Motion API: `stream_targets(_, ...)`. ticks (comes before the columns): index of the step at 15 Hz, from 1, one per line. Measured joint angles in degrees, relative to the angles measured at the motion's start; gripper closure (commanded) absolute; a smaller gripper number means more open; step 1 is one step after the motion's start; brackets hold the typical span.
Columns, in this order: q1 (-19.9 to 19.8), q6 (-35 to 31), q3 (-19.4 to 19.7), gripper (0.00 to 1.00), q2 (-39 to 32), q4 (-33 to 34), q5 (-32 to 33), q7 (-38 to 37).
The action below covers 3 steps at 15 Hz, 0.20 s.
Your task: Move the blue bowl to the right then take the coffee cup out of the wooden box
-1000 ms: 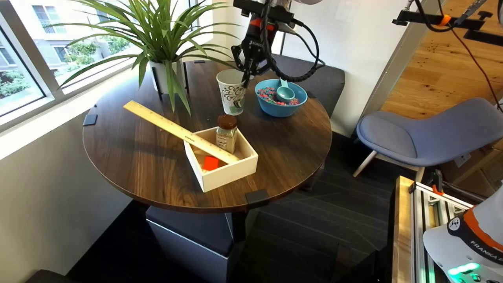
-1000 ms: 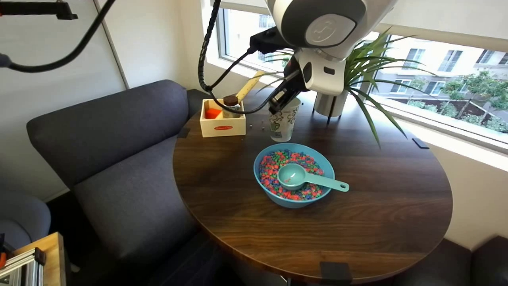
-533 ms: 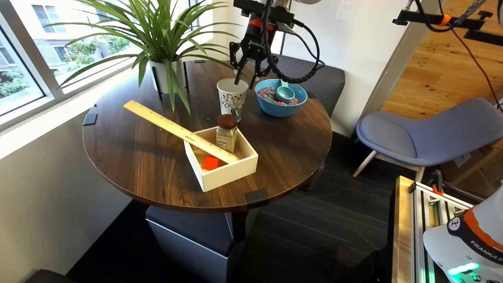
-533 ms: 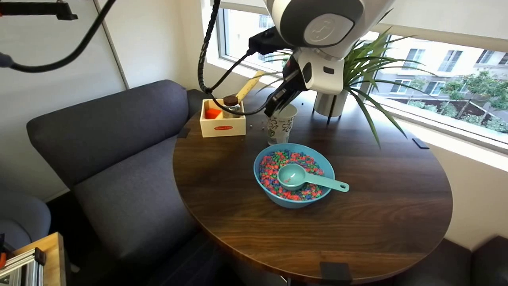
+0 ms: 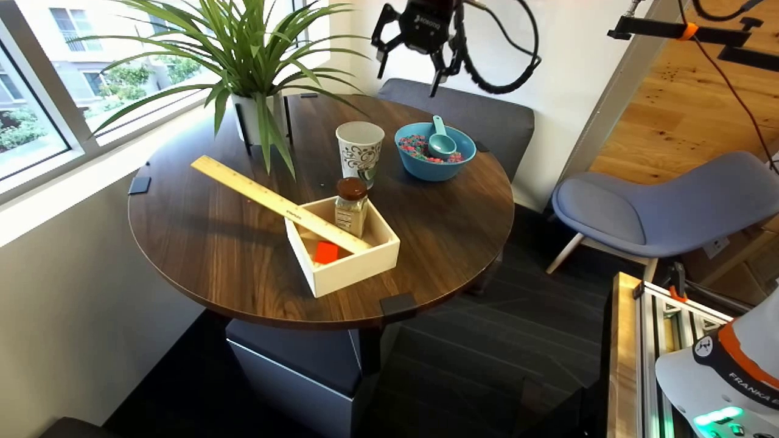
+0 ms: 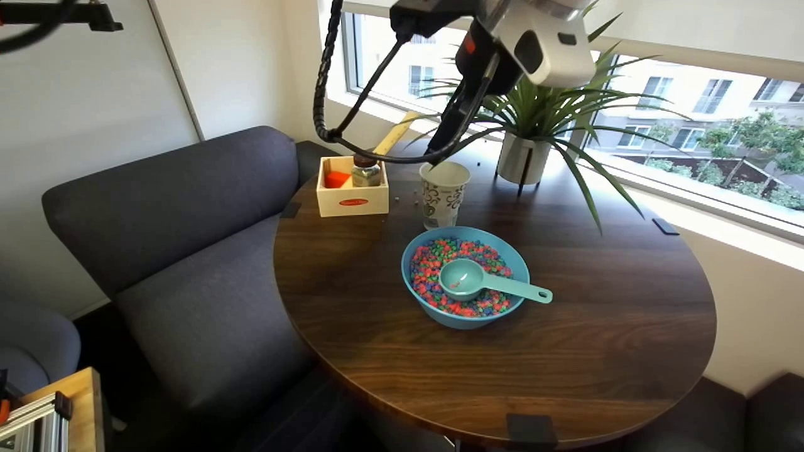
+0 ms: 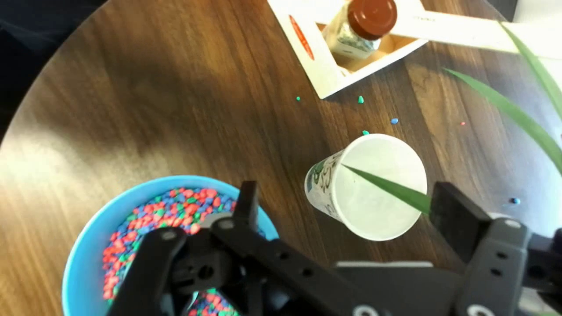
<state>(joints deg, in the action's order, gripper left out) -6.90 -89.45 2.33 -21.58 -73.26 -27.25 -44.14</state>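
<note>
The coffee cup (image 5: 359, 155), white with a brown swirl print, stands upright on the table, outside the wooden box. Between it and the table's rim is the blue bowl (image 6: 461, 321), filled with coloured bits and a teal scoop (image 6: 461, 279). The pale wooden box (image 5: 356, 271) holds a brown-lidded jar (image 5: 351, 213) and a red block (image 5: 325, 252). My gripper (image 5: 408, 78) hangs above the table, its fingers wide apart and holding nothing. Seen from the wrist, the cup's mouth (image 7: 373, 215) lies below the gap between the fingers, and one finger (image 7: 246, 204) overlaps the bowl's edge.
A wooden ruler (image 5: 243, 185) lies across the box and sticks out past its wall. Long leaves of a potted plant (image 5: 243, 55) reach over the table, one of them (image 7: 397, 188) crossing above the cup. Small loose bits are scattered near the box.
The gripper has opened and let go of the cup, which has dropped slightly and now stands by itself. The arm has then risen up and away. Bowl and box have not moved.
</note>
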Motion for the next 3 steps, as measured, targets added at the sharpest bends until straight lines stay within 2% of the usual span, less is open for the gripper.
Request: stream_targets(3, -2.3, 3.8, 0.9, 0.01, 5.3, -0.7, 1.2, 10.5)
